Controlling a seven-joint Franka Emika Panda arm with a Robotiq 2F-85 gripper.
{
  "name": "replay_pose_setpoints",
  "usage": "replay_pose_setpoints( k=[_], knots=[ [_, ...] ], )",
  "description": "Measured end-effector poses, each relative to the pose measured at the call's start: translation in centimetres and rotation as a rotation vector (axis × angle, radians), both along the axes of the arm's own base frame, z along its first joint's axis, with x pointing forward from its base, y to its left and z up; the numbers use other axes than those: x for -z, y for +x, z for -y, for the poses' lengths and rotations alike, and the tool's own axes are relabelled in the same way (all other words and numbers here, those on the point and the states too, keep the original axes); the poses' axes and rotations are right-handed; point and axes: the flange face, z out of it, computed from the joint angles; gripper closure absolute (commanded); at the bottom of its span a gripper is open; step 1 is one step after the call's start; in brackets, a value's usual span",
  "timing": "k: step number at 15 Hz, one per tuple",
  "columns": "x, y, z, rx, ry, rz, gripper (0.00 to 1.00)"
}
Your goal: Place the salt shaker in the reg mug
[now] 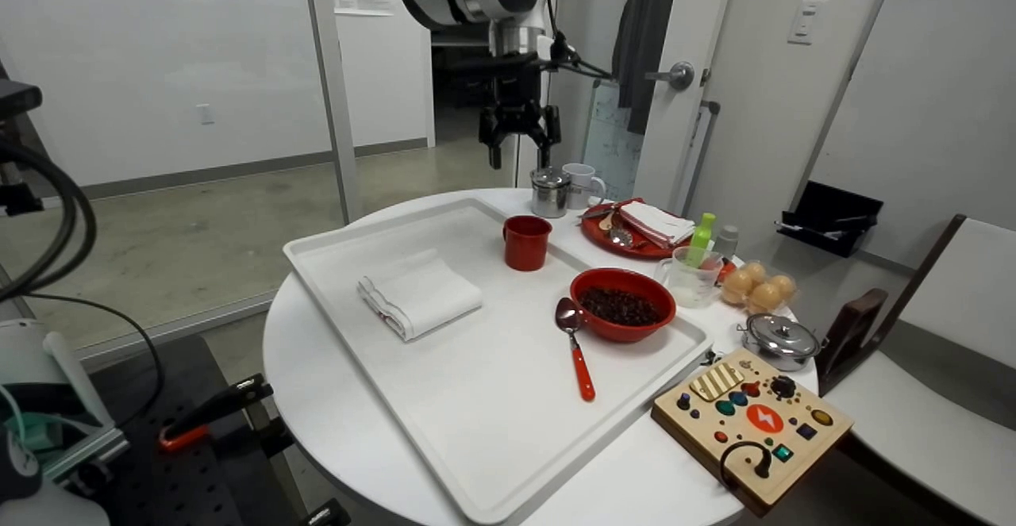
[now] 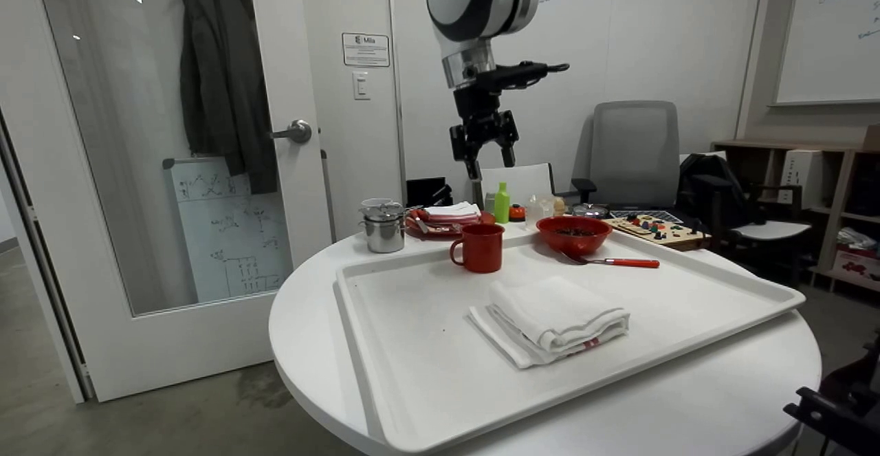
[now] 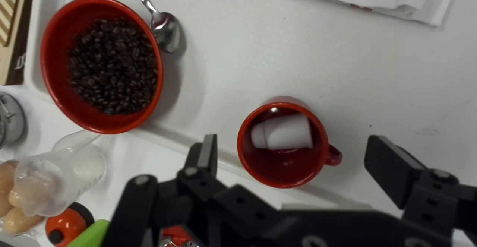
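The red mug [image 1: 527, 243] stands upright on the white tray and also shows in an exterior view [image 2: 482, 250]. In the wrist view the salt shaker [image 3: 286, 132], whitish with a pale cap, lies on its side inside the mug [image 3: 287, 169]. The mug's walls hide the shaker in both exterior views. My gripper [image 1: 520, 159] hangs well above the table, over the mug's side of the tray; it shows too in an exterior view [image 2: 491, 168]. Its fingers are wide apart and empty. In the wrist view the mug appears between the fingertips [image 3: 292, 139], below them.
The tray [image 1: 444, 415] holds a folded white cloth [image 1: 421, 292], a red bowl of dark beans [image 1: 623, 332] and a red-handled spoon [image 1: 582, 367]. Beyond its edge stand a steel pot [image 1: 550, 197], a white mug [image 1: 579, 185], a red plate [image 1: 595, 232] and a clear measuring cup [image 1: 692, 282].
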Motion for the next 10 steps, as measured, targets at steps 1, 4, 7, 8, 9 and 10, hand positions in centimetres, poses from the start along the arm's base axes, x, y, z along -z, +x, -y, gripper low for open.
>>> replay_pose_setpoints(
  k=[1,4,7,8,9,10],
  knots=[
    [-1.8,-0.9,-0.2,-0.006,0.000,-0.003,0.00],
    [-6.3,-5.0,-1.8,-0.031,0.003,-0.016,0.00],
    [-9.7,-9.0,-1.9,0.053,0.049,0.016,0.00],
    [-10.6,-10.2,-1.4,0.099,0.070,0.025,0.00],
    [-11.3,-11.5,-0.7,0.143,0.093,0.031,0.00],
    [-11.8,-12.6,0.0,0.173,0.108,0.037,0.00]
  ],
)
